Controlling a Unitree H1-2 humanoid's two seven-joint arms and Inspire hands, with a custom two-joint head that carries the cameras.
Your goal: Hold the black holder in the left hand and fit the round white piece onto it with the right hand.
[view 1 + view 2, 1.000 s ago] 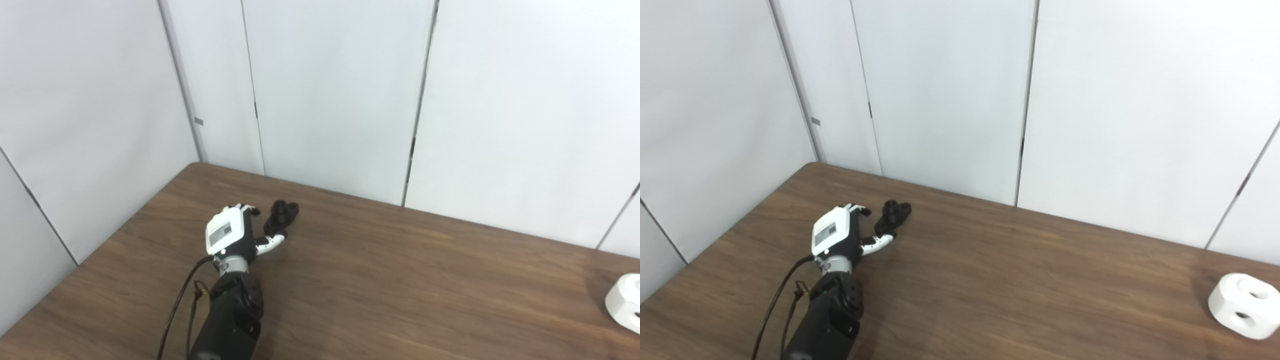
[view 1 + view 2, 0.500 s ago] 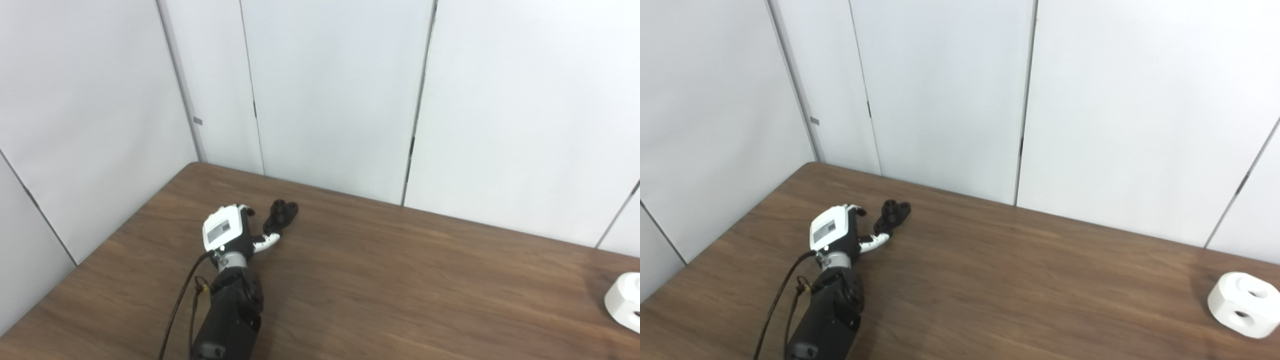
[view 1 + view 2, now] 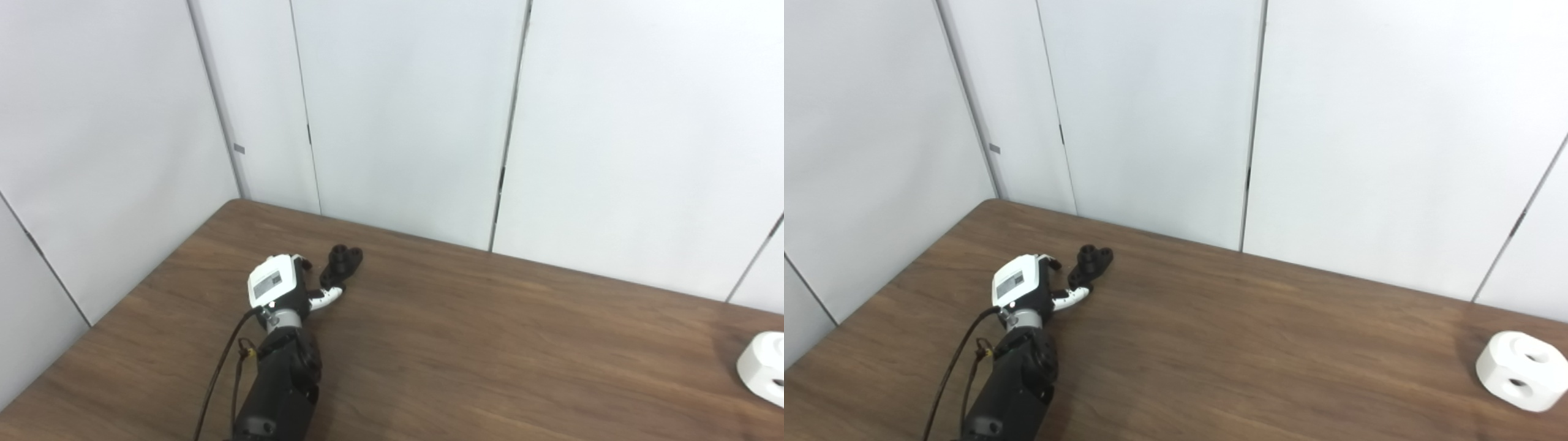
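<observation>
Your left hand [image 3: 1021,288] reaches the black holder [image 3: 1092,261] near the desk's [image 3: 1249,343] far left corner, thumb just below it, but the fingers [image 3: 1051,262] have not closed on it. The round white piece [image 3: 1521,369] sits at the right edge, well apart across open desk; the right hand is out of view.

1. A dark brown wood-grain table [image 3: 490,343] fills the lower part of both views; its far corner sits at the left.
2. Pale grey-white wall panels [image 3: 404,110] stand behind it, split by thin vertical seams; the light is even.
</observation>
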